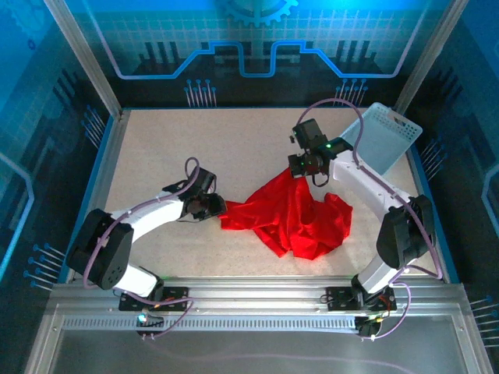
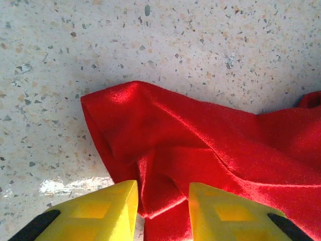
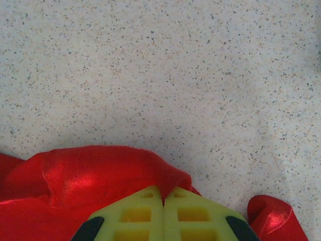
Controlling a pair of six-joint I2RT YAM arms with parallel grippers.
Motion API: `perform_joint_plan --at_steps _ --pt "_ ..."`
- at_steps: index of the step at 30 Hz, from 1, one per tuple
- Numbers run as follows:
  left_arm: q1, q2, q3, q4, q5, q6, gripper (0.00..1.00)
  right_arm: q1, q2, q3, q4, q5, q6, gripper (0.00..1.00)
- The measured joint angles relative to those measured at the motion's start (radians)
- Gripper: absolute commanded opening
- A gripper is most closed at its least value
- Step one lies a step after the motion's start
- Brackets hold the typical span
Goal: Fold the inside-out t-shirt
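— Two grippers on one shirt, is that right? Where is it lying?

— The red t-shirt [image 1: 292, 218] lies crumpled on the speckled table [image 1: 179, 148], right of the middle and towards the near edge. Its far tip is lifted into a peak. The rest spreads out low, with one corner stretched out to the left.

— Who has the peak?

— The right gripper [image 1: 301, 174]. Seen from its wrist, its yellow fingers [image 3: 135, 216] are pressed together with no gap. A fold of red cloth comes out at their tips and drapes away to the left, so it is clamped on the shirt.

— And the other one?

— The left gripper [image 1: 218, 207] sits low at the shirt's left corner. From its wrist, the two yellow fingers stand partly apart with a ridge of cloth running between them. The corner of the hem lies flat on the table just ahead.

— Pinching it?

— Not yet. Cloth fills the gap, but the fingers are still closing on it.

— Anything else up there?

— A light blue basket [image 1: 382, 140] in the far right corner, tilted, beyond the right arm and not touching the shirt.
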Motion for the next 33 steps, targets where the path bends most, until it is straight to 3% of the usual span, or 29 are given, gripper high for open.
perform_joint_plan --at_steps 5,15,20,26,33 --pt "0.0 0.021 0.0 0.0 -0.002 -0.001 0.34 0.0 0.0 -0.005 0.0 0.0 0.0 0.0" --pt "0.0 0.045 0.0 0.024 -0.01 -0.016 0.26 0.0 -0.001 -0.017 0.011 -0.015 0.0 0.0" --pt "0.002 0.047 0.0 0.031 -0.023 -0.023 0.17 0.0 -0.001 -0.027 0.018 -0.018 0.0 0.0" --pt "0.008 0.06 -0.001 0.037 -0.047 -0.023 0.0 0.0 -0.015 -0.034 0.018 -0.016 0.0 0.0" --pt "0.014 -0.008 -0.052 0.06 -0.076 -0.02 0.0 -0.005 -0.071 -0.03 -0.002 0.002 0.0 0.0"
